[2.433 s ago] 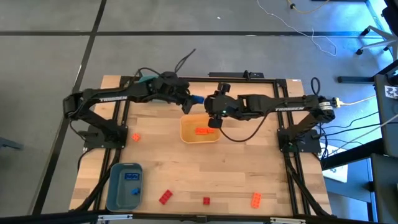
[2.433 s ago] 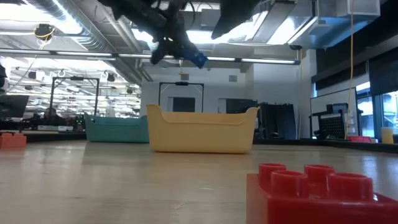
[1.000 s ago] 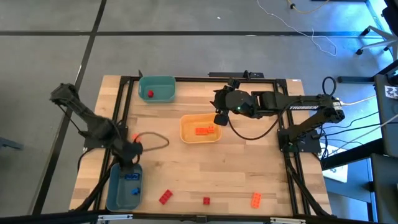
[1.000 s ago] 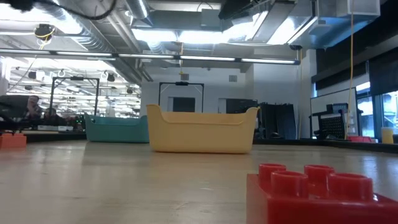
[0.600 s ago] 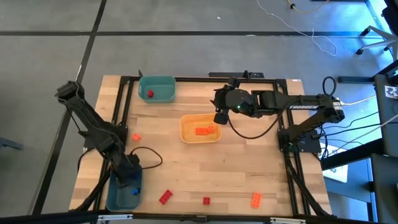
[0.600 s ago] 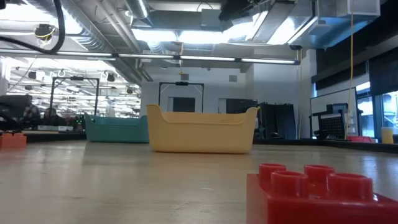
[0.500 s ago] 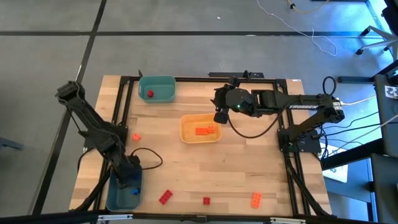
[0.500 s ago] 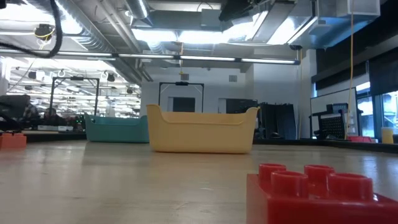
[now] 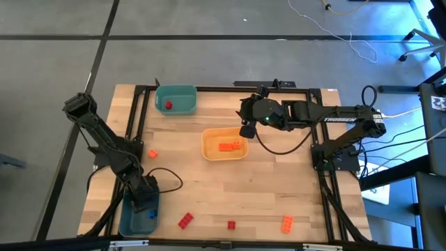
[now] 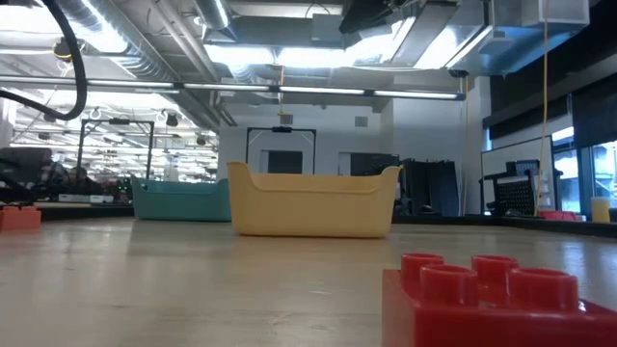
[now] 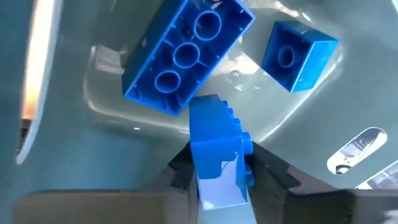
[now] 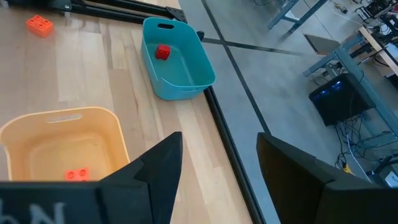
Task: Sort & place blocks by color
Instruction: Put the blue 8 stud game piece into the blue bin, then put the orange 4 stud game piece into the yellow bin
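Observation:
My left gripper (image 9: 144, 202) reaches down into the blue bin (image 9: 129, 216) at the table's near left and is shut on a blue brick (image 11: 216, 140). Two more blue bricks lie on the bin floor, one oblong (image 11: 186, 56) and one square (image 11: 298, 53). My right gripper (image 12: 214, 168) hangs open above the far right corner of the yellow bin (image 9: 223, 144), which holds orange bricks (image 9: 227, 146). One red brick (image 9: 168, 105) lies in the teal bin (image 9: 175, 98). My left gripper pinches the blue brick between its two fingers (image 11: 267, 171), one on each broad side at the end nearest the wrist (image 11: 214, 183). The fingers come from above, pointing down into the blue bin. The brick sticks out past the fingertips toward the bin floor; whether it touches the floor cannot be told.
Loose bricks lie on the wooden table: an orange one (image 9: 152, 153) at the left, two red ones (image 9: 185, 221) (image 9: 231, 224) and an orange one (image 9: 286, 223) along the near edge. A cable (image 9: 167, 181) loops beside the left arm. The low view shows a red brick (image 10: 492, 299) close up.
My left gripper, still holding the blue brick, has moved toward the table's near edge and down into the blue bin, staying still over the last half second.

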`<control>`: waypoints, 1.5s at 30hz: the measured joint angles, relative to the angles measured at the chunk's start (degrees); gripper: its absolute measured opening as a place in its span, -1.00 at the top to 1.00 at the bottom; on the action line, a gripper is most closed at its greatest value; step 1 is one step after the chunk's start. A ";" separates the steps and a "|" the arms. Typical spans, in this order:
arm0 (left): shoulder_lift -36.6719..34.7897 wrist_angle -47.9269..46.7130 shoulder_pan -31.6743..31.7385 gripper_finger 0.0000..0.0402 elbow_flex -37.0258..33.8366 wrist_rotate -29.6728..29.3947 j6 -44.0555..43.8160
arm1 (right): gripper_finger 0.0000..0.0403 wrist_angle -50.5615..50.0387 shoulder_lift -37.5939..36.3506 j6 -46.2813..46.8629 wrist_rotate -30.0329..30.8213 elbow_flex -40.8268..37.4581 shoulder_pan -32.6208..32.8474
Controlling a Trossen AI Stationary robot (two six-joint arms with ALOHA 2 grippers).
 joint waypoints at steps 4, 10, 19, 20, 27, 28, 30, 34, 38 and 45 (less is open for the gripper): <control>-0.01 0.01 0.02 0.28 -0.01 -0.10 -0.06 | -0.04 0.00 0.00 0.00 0.00 0.00 0.00; -0.01 -0.01 0.02 0.18 0.01 -0.04 -1.42 | -0.04 0.00 0.00 0.02 0.00 0.00 -0.02; -1.19 -0.87 0.02 0.17 3.87 -0.62 -3.87 | -0.04 0.02 -0.65 0.02 -0.02 -0.07 -0.02; -1.82 -1.77 0.02 0.17 5.06 -2.92 -4.06 | -0.04 0.19 -0.76 0.09 0.00 -0.07 -0.02; -4.44 -20.03 0.02 0.16 16.55 -15.18 -4.25 | -0.04 0.53 -0.92 1.42 -0.02 -0.07 -0.02; -4.45 -24.63 0.02 0.16 18.49 -16.65 -4.47 | -0.04 0.52 -0.92 1.40 -0.02 -0.07 0.00; -4.47 -32.68 0.03 0.16 22.23 -19.64 -5.71 | -0.04 0.50 -0.92 1.38 -0.02 -0.07 -0.02; -4.52 -46.11 1.53 0.16 28.39 -25.25 -10.46 | -0.04 0.37 -0.96 1.77 -0.12 -0.07 -0.01; -4.52 -53.34 4.99 0.16 31.63 -31.06 -13.33 | -0.04 -1.35 -1.91 6.99 -2.75 -0.07 -0.67; -4.49 -57.83 18.25 0.18 29.69 -34.12 -13.14 | -0.04 -6.78 -2.69 17.92 -14.41 -0.04 -4.41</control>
